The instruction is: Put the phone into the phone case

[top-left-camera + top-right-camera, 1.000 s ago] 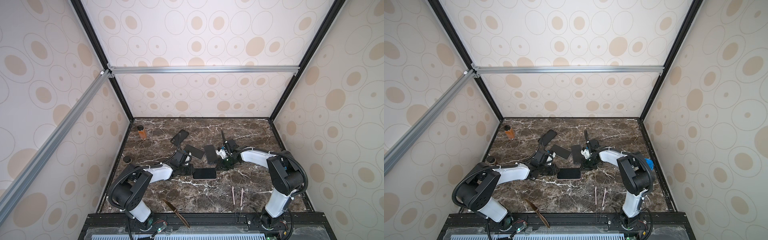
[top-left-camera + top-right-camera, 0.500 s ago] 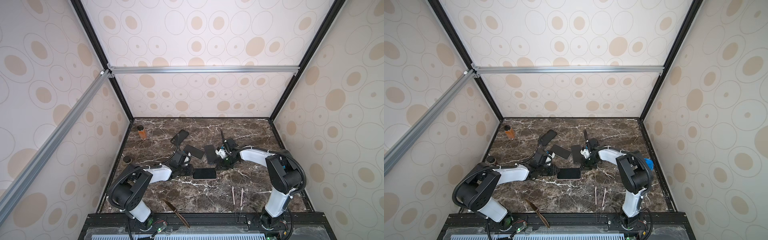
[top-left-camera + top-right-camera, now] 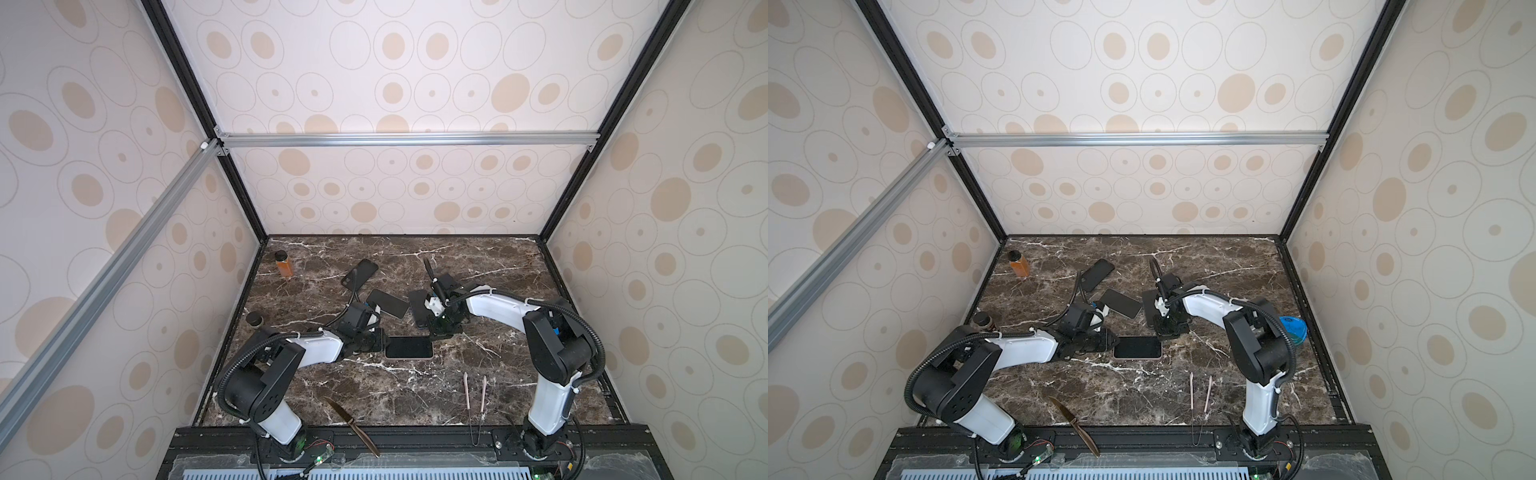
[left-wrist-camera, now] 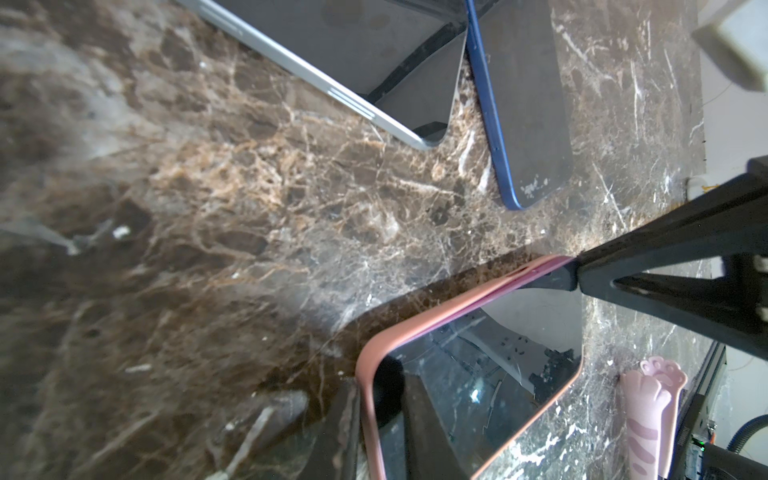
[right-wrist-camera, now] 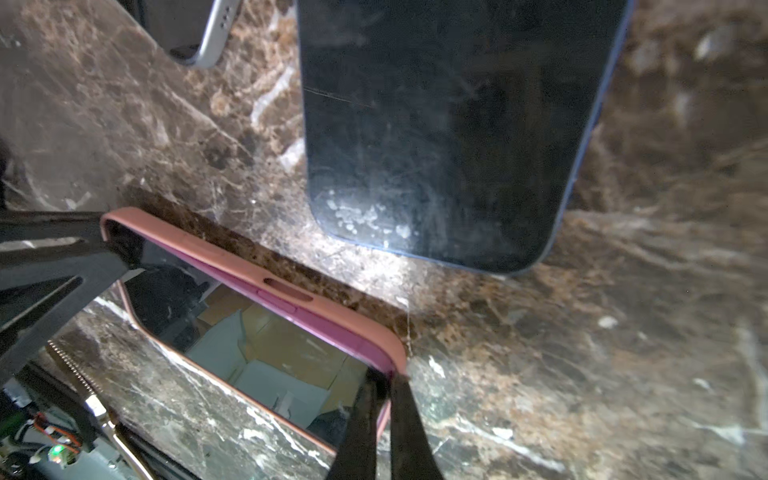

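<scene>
**Seating the last corner**

On the table (image 3: 415, 395), your left gripper (image 3: 379, 340) meets the left end of the phone case (image 5: 291, 286), centre-near; whether it grips, you cannot tell. Your right gripper (image 5: 388, 376) pinches the rim at its far-right corner. The phone (image 5: 266, 332) looks nearly seated: press gently next.

The right gripper (image 3: 438, 331) is closing the last small gap between its fingers (image 5: 409, 419), which are now pinching the rim of the pink phone case (image 5: 232, 259) at the corner directly under the claw. The right arm (image 3: 498, 301) is swinging slightly sideways and inward, carrying the claw a little closer over the phone (image 3: 408, 347), whose screen is lying just ahead of the claw's tips.
</scene>
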{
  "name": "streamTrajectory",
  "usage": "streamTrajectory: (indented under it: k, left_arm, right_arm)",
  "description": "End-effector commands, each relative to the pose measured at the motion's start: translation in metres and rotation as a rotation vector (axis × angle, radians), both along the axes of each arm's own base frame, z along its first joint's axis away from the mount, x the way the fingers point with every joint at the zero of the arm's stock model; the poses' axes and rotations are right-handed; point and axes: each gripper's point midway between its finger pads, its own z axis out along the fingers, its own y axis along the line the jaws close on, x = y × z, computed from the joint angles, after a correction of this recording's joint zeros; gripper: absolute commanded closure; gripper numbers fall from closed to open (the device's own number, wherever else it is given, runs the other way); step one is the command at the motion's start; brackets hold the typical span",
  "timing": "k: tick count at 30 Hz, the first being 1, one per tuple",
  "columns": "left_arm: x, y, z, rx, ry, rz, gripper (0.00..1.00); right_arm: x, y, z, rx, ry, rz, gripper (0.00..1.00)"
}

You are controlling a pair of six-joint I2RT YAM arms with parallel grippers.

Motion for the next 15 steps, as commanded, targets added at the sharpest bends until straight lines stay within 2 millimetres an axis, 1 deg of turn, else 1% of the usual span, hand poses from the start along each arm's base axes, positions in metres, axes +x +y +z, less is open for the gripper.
streamTrajectory:
  k: [1, 6, 15]
  left_arm:
    - [-0.01, -0.002, -0.002, -0.016, 0.033, -0.017, 0.8]
    - [-0.011, -0.001, -0.001, -0.021, 0.028, -0.012, 0.81]
    - [-0.013, 0.0, -0.002, -0.026, 0.03, -0.011, 0.81]
  right_arm:
    - [-0.024, -0.006, -0.069, -0.147, 0.064, 0.036, 0.92]
    - [-0.026, -0.006, -0.079, -0.188, 0.066, 0.033, 0.92]
    - [-0.032, 0.013, -0.094, -0.144, 0.098, 0.058, 0.92]
